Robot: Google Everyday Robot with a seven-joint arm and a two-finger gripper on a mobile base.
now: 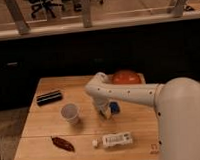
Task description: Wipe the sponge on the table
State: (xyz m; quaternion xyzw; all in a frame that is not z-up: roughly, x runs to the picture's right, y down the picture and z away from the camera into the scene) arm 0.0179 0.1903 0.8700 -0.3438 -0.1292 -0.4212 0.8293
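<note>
The dark-blue sponge [113,108] rests on the light wooden table [43,128], a little right of its middle. My gripper [107,112] points down from the white arm and is shut on the sponge, pressing it against the planks. The arm reaches in from the right and bends at an elbow above the tabletop. The gripper covers most of the sponge's left side.
A white cup [70,113] stands just left of the gripper. A flat black bar [49,97] lies at the back left. A reddish-brown object [62,143] and a white labelled tube [116,139] lie near the front edge. An orange round object [126,77] sits at the back.
</note>
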